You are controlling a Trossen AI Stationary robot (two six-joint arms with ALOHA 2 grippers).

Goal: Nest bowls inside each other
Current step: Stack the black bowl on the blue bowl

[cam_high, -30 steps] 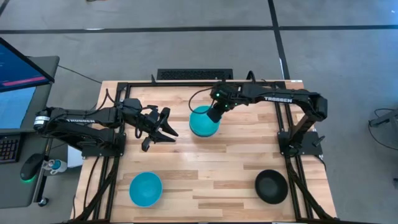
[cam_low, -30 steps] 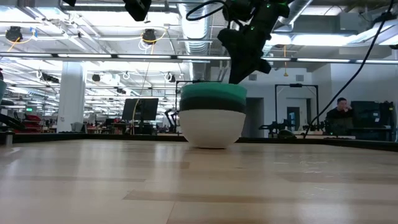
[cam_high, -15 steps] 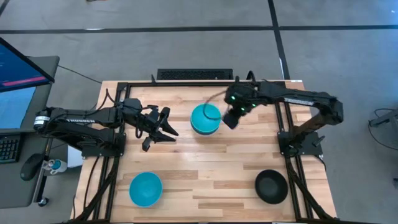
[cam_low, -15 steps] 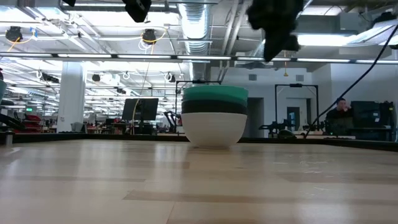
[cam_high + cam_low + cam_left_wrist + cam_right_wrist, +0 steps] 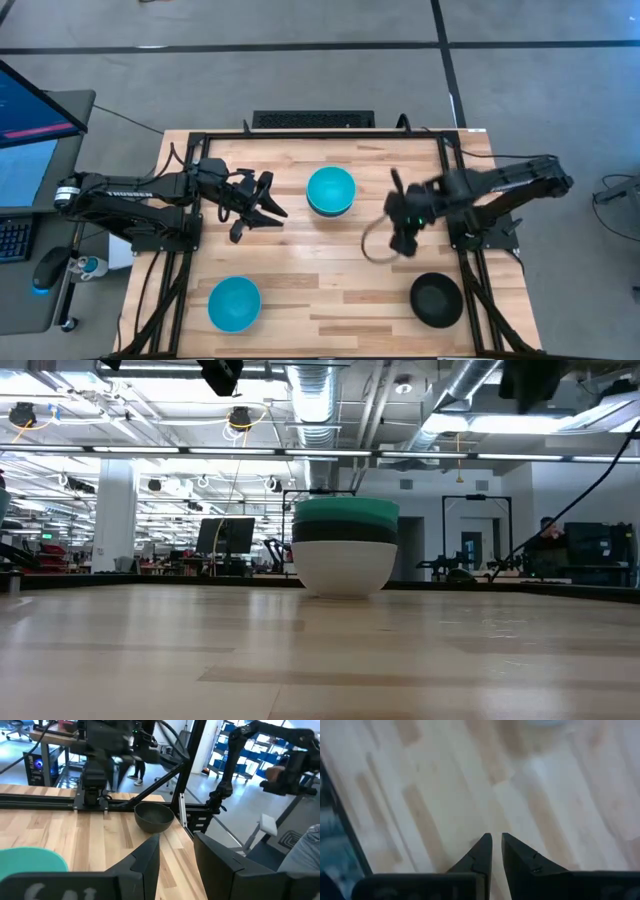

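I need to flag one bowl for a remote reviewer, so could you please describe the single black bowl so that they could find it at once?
Start at the wooden table seen from above and go to its near right corner. The black bowl sits there alone, just below the right gripper. It is the only dark one standing by itself: the lone turquoise bowl is at the near left, and the stack is farther back.

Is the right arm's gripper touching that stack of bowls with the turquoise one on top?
Apart. The high view shows the right gripper over bare wooden table, well clear of the stack of plastic bowls topped by a turquoise bowl.
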